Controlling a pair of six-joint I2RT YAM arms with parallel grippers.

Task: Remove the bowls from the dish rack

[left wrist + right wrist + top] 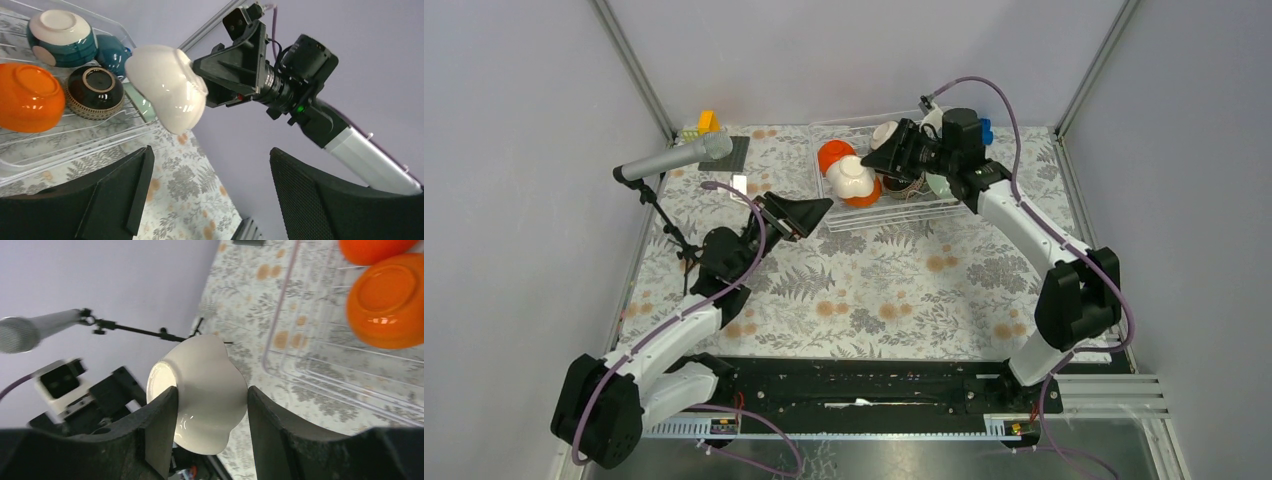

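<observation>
The right jaws hold a cream bowl [200, 385] with a wavy rim, one finger on its foot and the other at its rim. The bowl is upside down and lifted clear of the dish rack [894, 212], hanging above the rack's left part. The right arm [1024, 225] reaches in from the right side of the surface [874, 290], which is covered by a cloth printed with grey ferns and orange flowers.

The left jaws stand wide apart with nothing between them. They point toward the raised bowl from the left, near the rack's near-left corner and not touching it.

Inside the rack, all upside down, sit two orange bowls [385, 300], a teal bowl with a white base [62, 32], a smaller teal bowl [112, 52] just beside it, and a dark brown bowl [95, 92] with a pale foot ring. A pale mint green bowl [937, 183] shows partly beneath the right arm.

A grey microphone [674, 158] on a black stand leans over the surface's far-left corner, near a yellow and orange block [709, 121]. A small blue block [986, 131] lies behind the right wrist. Any marking on the arms is too small to read.
</observation>
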